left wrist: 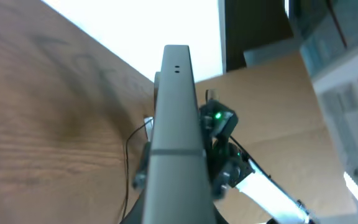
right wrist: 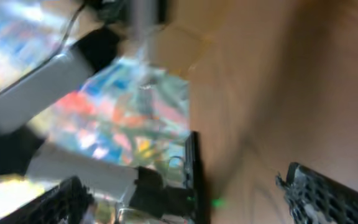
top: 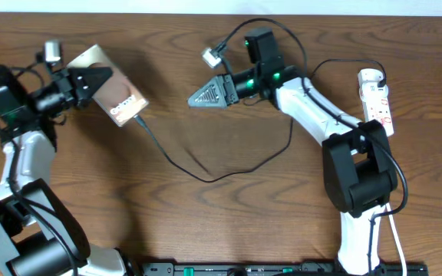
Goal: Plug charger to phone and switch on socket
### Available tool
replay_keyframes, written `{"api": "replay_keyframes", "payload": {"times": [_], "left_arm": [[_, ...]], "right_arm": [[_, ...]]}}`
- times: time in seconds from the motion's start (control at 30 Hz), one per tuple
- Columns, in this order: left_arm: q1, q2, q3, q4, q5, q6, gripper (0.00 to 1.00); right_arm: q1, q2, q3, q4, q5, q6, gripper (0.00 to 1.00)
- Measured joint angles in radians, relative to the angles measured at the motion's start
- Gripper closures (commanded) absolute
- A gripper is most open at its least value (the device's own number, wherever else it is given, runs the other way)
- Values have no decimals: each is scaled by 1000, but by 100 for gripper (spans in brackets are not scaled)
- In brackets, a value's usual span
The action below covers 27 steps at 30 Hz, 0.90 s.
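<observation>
Nearest to you, the charger (top: 206, 178) lay in a loose curve on the table (top: 229, 230). Its left end reached the near corner of the phone (top: 120, 101), but you could not tell whether the plug sat fully in. At the right, the socket (top: 378, 100) lay flat. Farther, the right gripper (top: 198, 96) hung with its jaws wide apart and held nothing. At the far left, the left gripper (top: 98, 79) was clamped on the phone.

The wooden desk (top: 229, 230) bore the socket (top: 377, 98) by its right edge and, seemingly slack, the charger (top: 206, 178) across its middle.
</observation>
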Motion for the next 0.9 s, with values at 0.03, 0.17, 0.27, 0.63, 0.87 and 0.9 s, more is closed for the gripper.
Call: {"api": "replay_keyframes", "payload": {"times": [0.03,0.17,0.27,0.63,0.87,0.9], "left_arm": [[10,0,0,-25,-1,9,93],[17,0,0,-119,-8,68,93],[13,0,0,-196,-21,127,93],[-51,0,-16,-827,-242,575,93],[-150,0,-18,-1016,-495,711,93],[-166,0,-18,-1035,-539,713,93]], "right_arm": [[-7,0,1,-47,45,6,1],[-23,0,3,-294,314,-10,1],[-23,0,3,-404,496,-18,1],[-60,-58,4,-631,941,18,1],[-93,-243,5,-717,1098,30,1],[-93,-277,5,-726,1119,32,1]]}}
